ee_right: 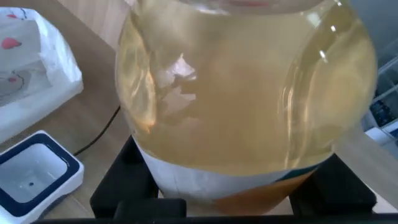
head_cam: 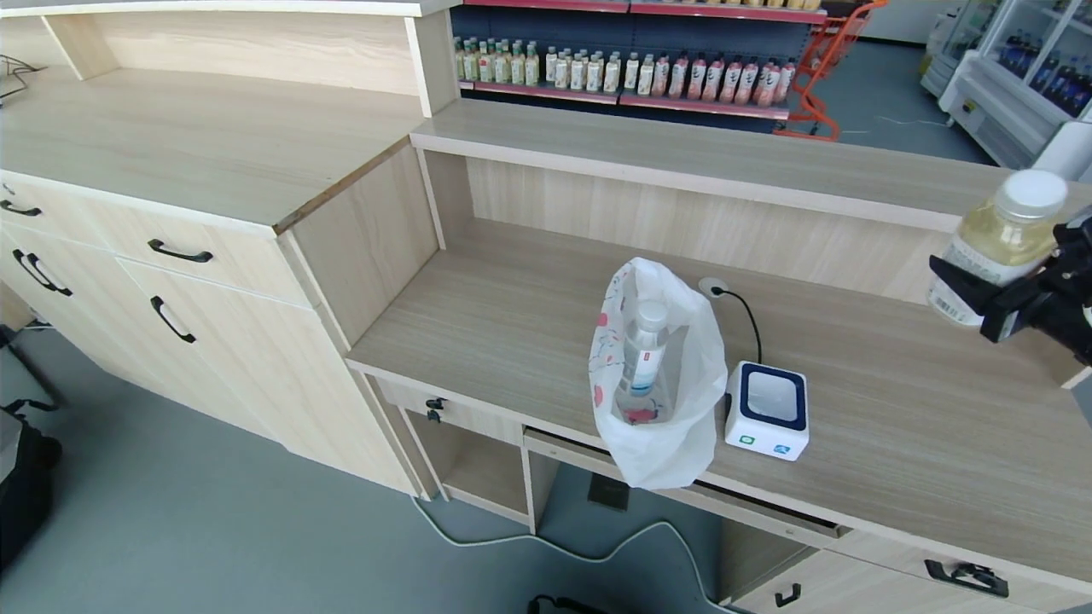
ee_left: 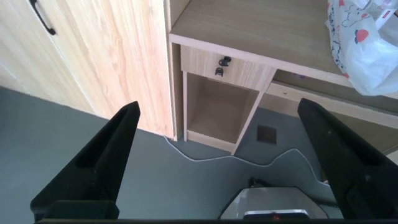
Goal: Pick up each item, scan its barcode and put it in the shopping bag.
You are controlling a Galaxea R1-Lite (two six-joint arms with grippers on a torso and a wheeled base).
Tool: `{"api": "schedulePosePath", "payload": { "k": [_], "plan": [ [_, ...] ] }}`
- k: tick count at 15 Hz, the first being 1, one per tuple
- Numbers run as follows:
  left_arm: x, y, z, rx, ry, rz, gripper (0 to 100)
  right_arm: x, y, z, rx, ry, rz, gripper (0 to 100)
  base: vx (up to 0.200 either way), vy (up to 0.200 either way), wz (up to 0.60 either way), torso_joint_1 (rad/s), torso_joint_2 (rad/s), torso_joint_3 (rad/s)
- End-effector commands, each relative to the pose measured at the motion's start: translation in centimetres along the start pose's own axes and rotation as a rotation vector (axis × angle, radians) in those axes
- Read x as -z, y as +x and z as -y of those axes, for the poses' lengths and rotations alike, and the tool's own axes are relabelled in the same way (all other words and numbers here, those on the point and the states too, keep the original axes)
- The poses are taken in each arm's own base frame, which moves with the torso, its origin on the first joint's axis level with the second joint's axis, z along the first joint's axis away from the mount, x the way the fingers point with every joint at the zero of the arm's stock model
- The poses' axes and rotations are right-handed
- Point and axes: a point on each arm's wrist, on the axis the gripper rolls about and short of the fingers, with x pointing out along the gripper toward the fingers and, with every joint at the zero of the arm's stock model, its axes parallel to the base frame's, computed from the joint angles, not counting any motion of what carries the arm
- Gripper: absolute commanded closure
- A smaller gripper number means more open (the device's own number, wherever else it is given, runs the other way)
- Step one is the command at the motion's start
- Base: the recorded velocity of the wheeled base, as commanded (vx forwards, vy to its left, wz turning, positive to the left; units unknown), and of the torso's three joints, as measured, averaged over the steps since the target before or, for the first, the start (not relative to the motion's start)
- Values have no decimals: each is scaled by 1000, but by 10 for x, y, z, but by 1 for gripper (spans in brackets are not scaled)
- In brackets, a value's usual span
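My right gripper [head_cam: 1011,294] is shut on a bottle of pale yellow drink [head_cam: 998,243] with a white cap, held in the air at the far right above the counter. In the right wrist view the bottle [ee_right: 242,93] looms close. The white shopping bag [head_cam: 661,375] with red prints stands open on the counter, a clear bottle [head_cam: 644,354] with a white cap upright inside it. Right beside the bag sits the white and blue barcode scanner [head_cam: 768,409], which is also in the right wrist view [ee_right: 31,174]. My left gripper [ee_left: 217,162] hangs open over the grey floor, below the counter's front.
The scanner's black cable [head_cam: 746,315] runs to a grommet in the wooden counter [head_cam: 529,315]. A raised ledge [head_cam: 682,145] runs behind it, and a taller cabinet with drawers [head_cam: 171,256] stands to the left. A small drawer with a lock [ee_left: 221,65] sits under the counter.
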Motion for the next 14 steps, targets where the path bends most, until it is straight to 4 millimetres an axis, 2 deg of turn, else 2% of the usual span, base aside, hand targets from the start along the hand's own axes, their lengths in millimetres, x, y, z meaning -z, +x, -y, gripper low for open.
{"api": "schedulePosePath", "payload": {
  "k": [1, 3, 4, 5, 7, 9, 12, 14],
  "plan": [
    [0, 0, 0, 0, 0, -1, 0, 9, 37, -29, 2, 81, 14, 100, 0, 0, 600, 7, 12, -2],
    [0, 0, 0, 0, 0, -1, 0, 20, 59, -52, -59, 192, 18, 100, 0, 0, 0, 0, 0, 0],
    [0, 0, 0, 0, 0, -1, 0, 22, 62, -56, -71, 205, 15, 100, 0, 0, 0, 0, 0, 0],
    [0, 0, 0, 0, 0, -1, 0, 40, 73, -73, -112, 271, -23, 100, 0, 0, 0, 0, 0, 0],
    [0, 0, 0, 0, 0, -1, 0, 54, 85, -85, -136, 357, -42, 100, 0, 0, 0, 0, 0, 0],
    [0, 0, 0, 0, 0, -1, 0, 59, 98, -96, -160, 434, -37, 100, 0, 0, 0, 0, 0, 0],
    [0, 0, 0, 0, 0, -1, 0, 68, 114, -111, -185, 456, -31, 100, 0, 0, 0, 0, 0, 0],
    [0, 0, 0, 0, 0, -1, 0, 79, 117, -123, -211, 470, -60, 100, 0, 0, 0, 0, 0, 0]
  ]
}}
